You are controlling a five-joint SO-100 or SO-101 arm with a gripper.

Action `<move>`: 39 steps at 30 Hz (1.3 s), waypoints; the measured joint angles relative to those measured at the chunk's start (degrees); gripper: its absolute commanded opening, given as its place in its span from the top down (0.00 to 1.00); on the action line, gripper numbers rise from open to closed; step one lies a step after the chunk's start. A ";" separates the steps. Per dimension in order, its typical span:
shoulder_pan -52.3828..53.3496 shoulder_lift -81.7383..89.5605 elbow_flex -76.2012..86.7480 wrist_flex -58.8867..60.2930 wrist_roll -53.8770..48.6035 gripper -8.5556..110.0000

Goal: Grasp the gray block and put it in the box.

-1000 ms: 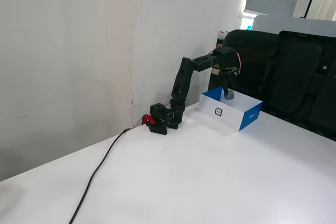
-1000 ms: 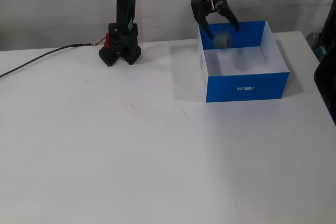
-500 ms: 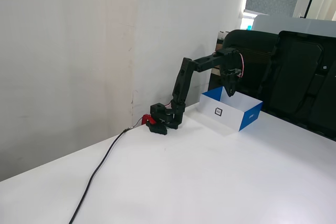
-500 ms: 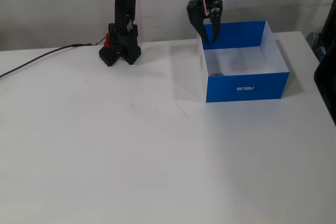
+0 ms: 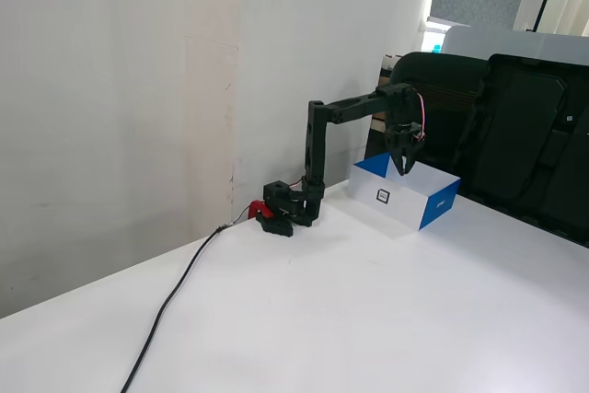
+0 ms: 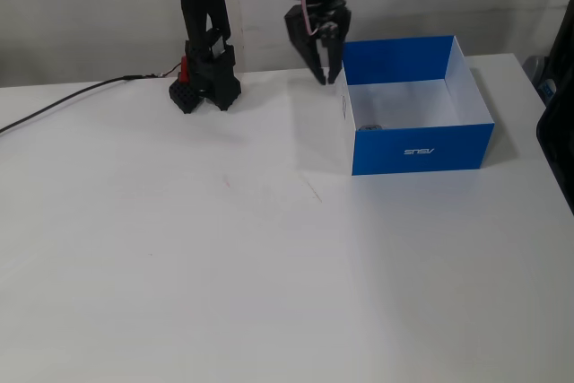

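One gray block lies on the white floor of the box, in the near left corner as a fixed view shows it, tucked against the blue front wall so that only its top edge shows; in the other fixed view the block is hidden behind the box wall. The box sits on the white table, its blue front side bearing white lettering and its white side bearing a small square black mark. The gripper hangs above the table just outside the box's left wall, fingers pointing down, jaws nearly closed with only a narrow gap between the tips, holding nothing and touching nothing. In the other fixed view the gripper appears over the box's rear rim. The arm's base stands well to the left of the box, and a black cable runs from it toward the left edge.
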 measured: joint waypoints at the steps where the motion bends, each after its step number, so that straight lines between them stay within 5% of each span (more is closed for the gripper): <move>1: -1.05 0.97 1.49 -0.35 0.00 0.93; 27: -39.64 33.40 42.10 -13.45 -0.79 0.93; 39: -46.85 44.38 65.30 -25.05 -5.36 0.93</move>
